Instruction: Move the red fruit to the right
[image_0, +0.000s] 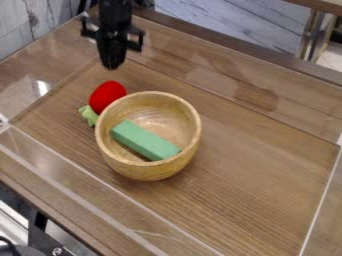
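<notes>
The gripper (115, 43) is hovering (fingers standing apart) near the red fruit (107, 95), its rightward transfer apparently awaiting execution.

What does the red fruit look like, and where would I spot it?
Find the round wooden bowl. The red fruit sits just outside its rim, toward the robot arm. It's small, rounded and matte with a leafy green end, unlike the green block inside.

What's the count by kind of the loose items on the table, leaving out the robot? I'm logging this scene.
Wooden bowl: 1
Red fruit: 1
Green block: 1, inside the bowl
Total: 3
</notes>
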